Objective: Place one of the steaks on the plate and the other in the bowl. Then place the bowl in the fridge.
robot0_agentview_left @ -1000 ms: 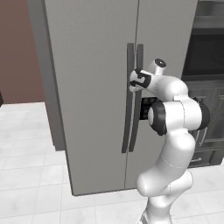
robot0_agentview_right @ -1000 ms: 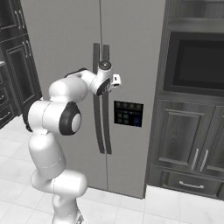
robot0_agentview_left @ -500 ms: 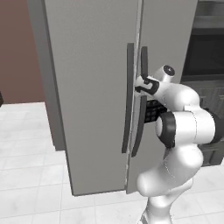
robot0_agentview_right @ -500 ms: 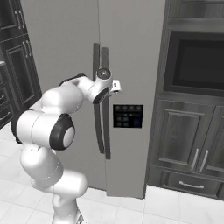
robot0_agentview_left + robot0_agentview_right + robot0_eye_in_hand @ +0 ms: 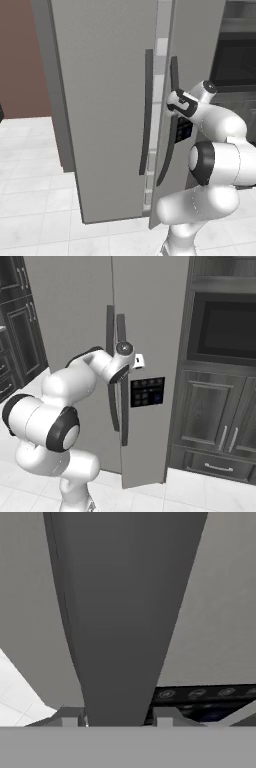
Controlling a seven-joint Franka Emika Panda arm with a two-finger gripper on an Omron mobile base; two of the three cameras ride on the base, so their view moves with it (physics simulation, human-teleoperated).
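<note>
Against the fridge [image 5: 105,100], the tool [image 5: 173,103] sits on the right door's long dark handle [image 5: 170,125], roughly a third of the way down it. From the hand view the handle [image 5: 125,612] runs straight up between the two finger tips [image 5: 70,716], which stand one on each side of it and pinch it. That right door [image 5: 150,331] stands swung a little out from the fridge body, with a narrow pale gap showing between it and the left door; the left door's handle [image 5: 146,110] hangs just beside, untouched. A dark control panel [image 5: 147,392] sits on the right door, just beside the tool.

By my reading, the step in hand is opening the fridge, and it is barely begun: the gap is far too slim to pass anything through. Steaks, plate and bowl are nowhere near the fridge front, so whether the meat has been sorted cannot be told. Left to do, at the least: swing the door wide and set the bowl on a shelf inside.
</note>
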